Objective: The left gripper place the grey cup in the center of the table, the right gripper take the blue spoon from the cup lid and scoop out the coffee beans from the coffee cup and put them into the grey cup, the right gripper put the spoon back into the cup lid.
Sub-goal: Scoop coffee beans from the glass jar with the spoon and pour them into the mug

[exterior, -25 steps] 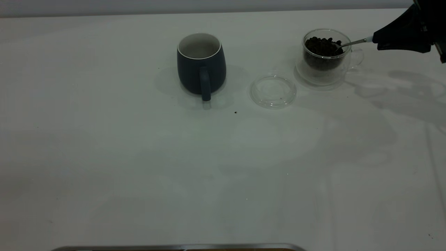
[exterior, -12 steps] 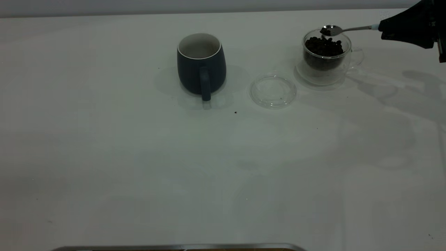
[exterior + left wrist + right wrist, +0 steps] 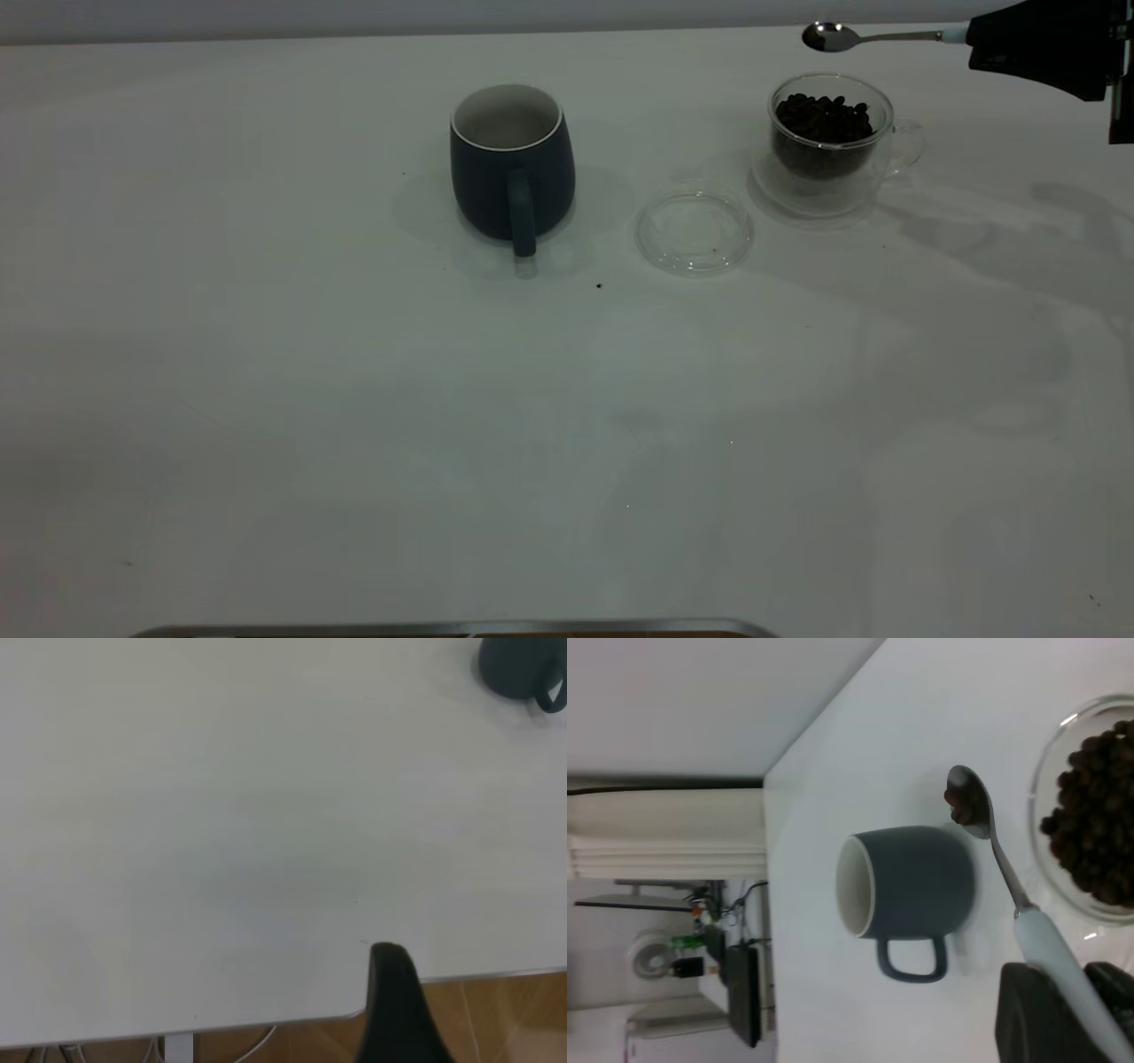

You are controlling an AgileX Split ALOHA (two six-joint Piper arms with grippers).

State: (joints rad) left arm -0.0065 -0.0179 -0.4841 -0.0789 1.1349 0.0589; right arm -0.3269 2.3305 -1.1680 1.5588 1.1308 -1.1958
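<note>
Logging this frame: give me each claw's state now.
Left claw: one finger visible near the table edge; open and empty.
Right claw: closed on the blue spoon, above the coffee cup.

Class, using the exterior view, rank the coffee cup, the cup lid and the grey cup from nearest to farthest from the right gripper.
Measured from the right gripper, holding the blue spoon at the far right edge:
1. The coffee cup, just below and left of the gripper, on the right side.
2. The cup lid, further left, toward the middle.
3. The grey cup, furthest left, near the centre of the table.
</note>
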